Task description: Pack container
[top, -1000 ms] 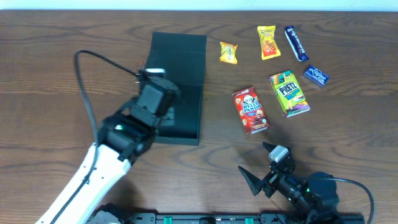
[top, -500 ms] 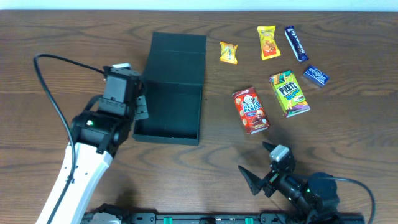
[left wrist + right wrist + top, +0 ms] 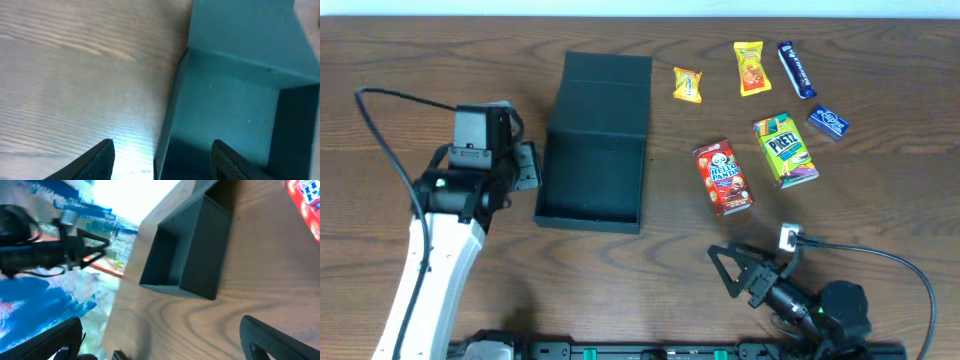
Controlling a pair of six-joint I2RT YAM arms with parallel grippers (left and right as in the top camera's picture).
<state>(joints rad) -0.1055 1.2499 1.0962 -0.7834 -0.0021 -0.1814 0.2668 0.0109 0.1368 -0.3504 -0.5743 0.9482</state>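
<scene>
The container [image 3: 590, 150] is a matte black square box, open, with its flap lid [image 3: 608, 88] lying back on the table. It is empty inside. My left gripper [image 3: 525, 166] is open just off the box's left side. In the left wrist view the left gripper [image 3: 161, 162] has the box's left wall [image 3: 172, 115] showing between its fingers. My right gripper [image 3: 738, 272] is open and empty, low near the table's front edge, right of the box. The right wrist view shows the right gripper [image 3: 160, 340] with the box [image 3: 192, 260] ahead.
Snacks lie right of the box: a red Hello Panda box [image 3: 722, 176], a green Pretz box [image 3: 784, 149], a yellow candy [image 3: 687, 85], an orange-yellow packet [image 3: 751, 67], a dark blue bar [image 3: 796, 68] and a small blue packet [image 3: 828, 121].
My left arm has swung left, from over the box to its left side. My right gripper has turned and shifted slightly at the front edge.
</scene>
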